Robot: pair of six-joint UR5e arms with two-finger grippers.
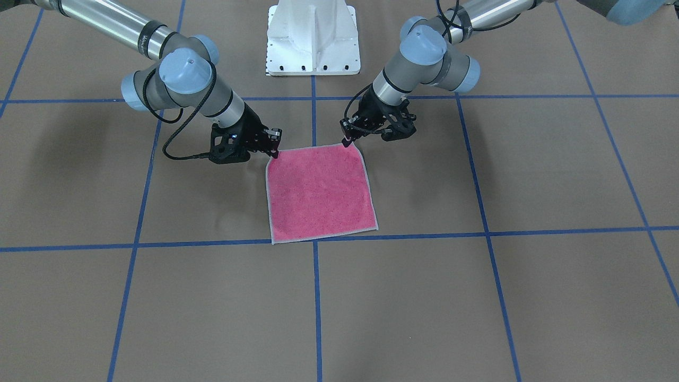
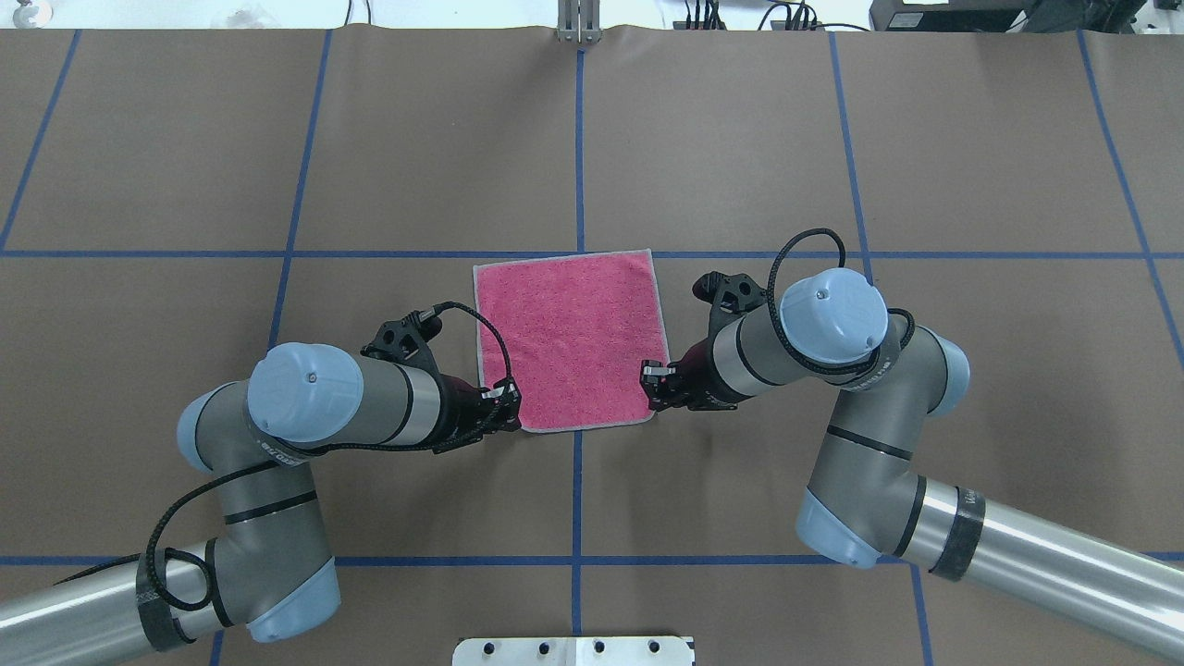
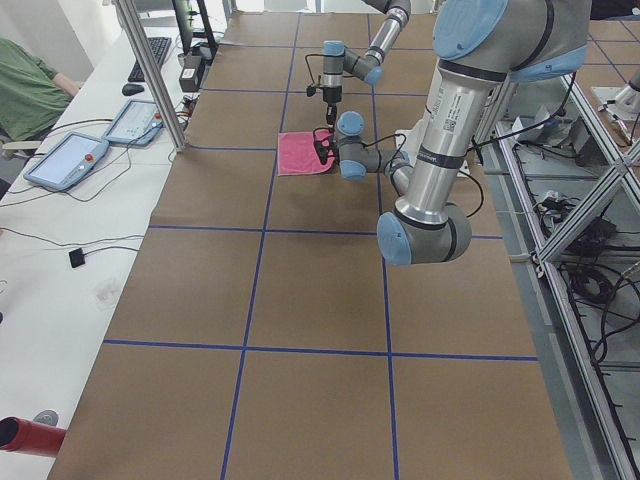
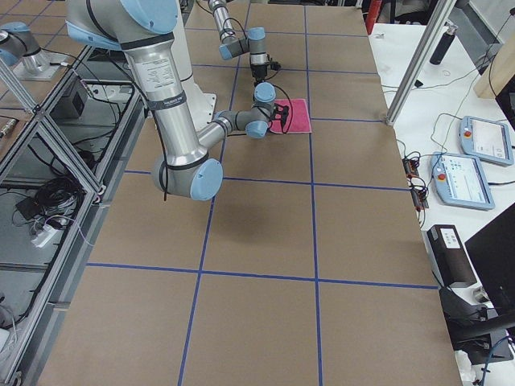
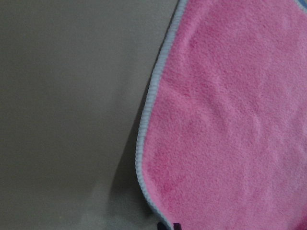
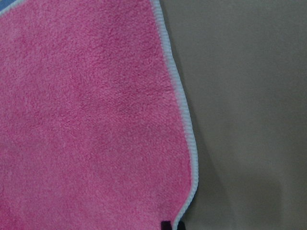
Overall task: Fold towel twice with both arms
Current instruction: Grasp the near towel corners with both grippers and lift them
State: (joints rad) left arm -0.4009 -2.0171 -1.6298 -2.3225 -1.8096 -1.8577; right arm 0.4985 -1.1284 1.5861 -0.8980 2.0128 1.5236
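- While both pairs of jaws look pinched narrow on the towel (image 1: 320, 193) at its two robot-side corners, the left gripper (image 1: 347, 141) and right gripper (image 1: 275, 154) should rise together, kept level.
- The towel lies flat, pink face up, in the middle of the table (image 1: 477, 297).
- Carry the held edge over onto the far hem and match the corners before release, or the fold skews.

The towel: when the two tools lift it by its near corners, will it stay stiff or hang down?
Probably floppy: the towel is thin terry lying flat. Likely light, being small. Its fuzzy pile should resist slipping.
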